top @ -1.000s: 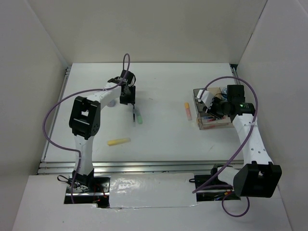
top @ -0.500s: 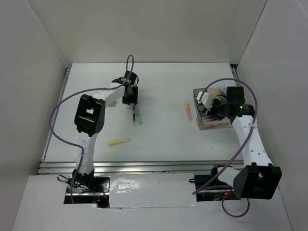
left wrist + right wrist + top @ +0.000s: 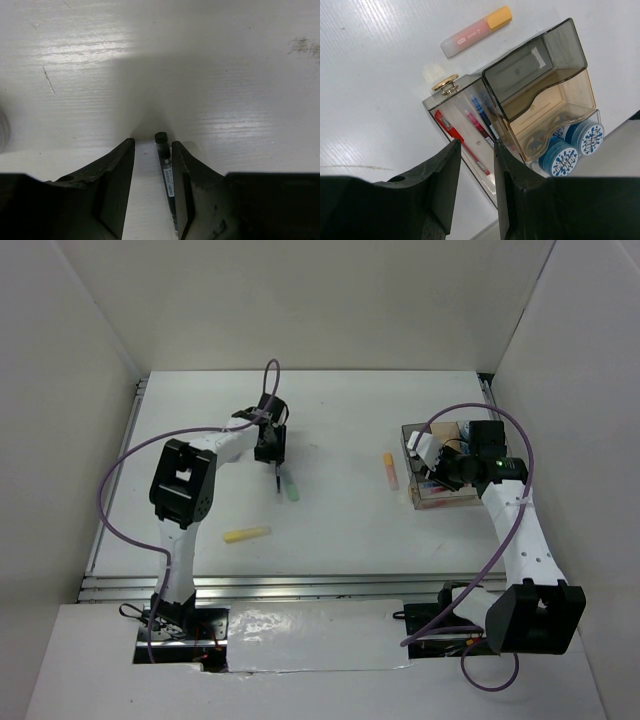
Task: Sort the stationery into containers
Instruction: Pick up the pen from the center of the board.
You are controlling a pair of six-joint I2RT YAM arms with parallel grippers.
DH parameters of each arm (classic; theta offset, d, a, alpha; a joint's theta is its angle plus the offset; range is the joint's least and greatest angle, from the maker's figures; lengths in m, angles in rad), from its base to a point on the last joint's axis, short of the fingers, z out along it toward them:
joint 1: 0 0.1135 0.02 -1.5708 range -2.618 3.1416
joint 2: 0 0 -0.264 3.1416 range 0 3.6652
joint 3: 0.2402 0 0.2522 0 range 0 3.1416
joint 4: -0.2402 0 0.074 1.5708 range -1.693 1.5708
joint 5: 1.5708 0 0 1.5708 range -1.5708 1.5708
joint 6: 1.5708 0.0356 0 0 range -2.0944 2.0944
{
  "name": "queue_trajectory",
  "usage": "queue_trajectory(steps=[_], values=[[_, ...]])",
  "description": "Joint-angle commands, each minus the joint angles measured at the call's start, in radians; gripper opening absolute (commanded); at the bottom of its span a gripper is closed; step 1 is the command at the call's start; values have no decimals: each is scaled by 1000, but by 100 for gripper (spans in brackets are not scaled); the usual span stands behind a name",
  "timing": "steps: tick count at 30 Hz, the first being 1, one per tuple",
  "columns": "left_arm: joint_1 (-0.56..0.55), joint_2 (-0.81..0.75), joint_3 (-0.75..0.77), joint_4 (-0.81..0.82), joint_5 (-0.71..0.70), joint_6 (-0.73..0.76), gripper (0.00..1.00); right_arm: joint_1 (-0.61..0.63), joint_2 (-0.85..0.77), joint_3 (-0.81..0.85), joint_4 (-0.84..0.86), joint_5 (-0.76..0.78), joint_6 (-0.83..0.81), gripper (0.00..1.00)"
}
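Observation:
My left gripper (image 3: 272, 448) (image 3: 152, 142) is open and low over the table, its jaws straddling a thin dark pen (image 3: 166, 167) that lies against the right finger. The pen's tip (image 3: 277, 480) sticks out beside a green highlighter (image 3: 291, 486). A yellow highlighter (image 3: 246, 535) and an orange highlighter (image 3: 389, 471) (image 3: 476, 31) lie loose on the table. My right gripper (image 3: 437, 466) (image 3: 476, 145) is open and empty above the clear brownish box (image 3: 442, 492) (image 3: 451, 99). The box has open compartments. Inside are a red pen (image 3: 456, 136), more pens and two blue tape rolls (image 3: 561, 156).
White walls close in the table on the left, back and right. The box stands near the right wall. A grey curved edge (image 3: 3, 131), maybe a tape roll, shows at the left of the left wrist view. Purple cables loop above both arms.
The left arm has shifted slightly down, its gripper staying over the dark pen. The right arm has hardly moved above the box.

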Motion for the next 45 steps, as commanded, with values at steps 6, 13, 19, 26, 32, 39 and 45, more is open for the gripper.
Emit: queue_trajectory(steps=[6,13,19,26,32,39,45], values=[[-37,0,-38,-47,36,-1,41,15,-32,-12,13,4,6,40],[-34,3,-41,-52,29,7,21,24,-46,-7,3,6,0,39],[4,-64,-61,-69,53,5,0,108,-71,32,-17,-28,32,39],[98,-288,-163,-20,474,-79,0,406,-118,179,32,-75,291,71],[83,-451,-343,163,874,-212,0,792,-83,258,107,-3,358,80],[20,-500,-444,253,984,-295,0,1110,73,166,220,113,97,79],[-2,-490,-440,246,1072,-311,0,1169,257,275,182,70,34,79]])
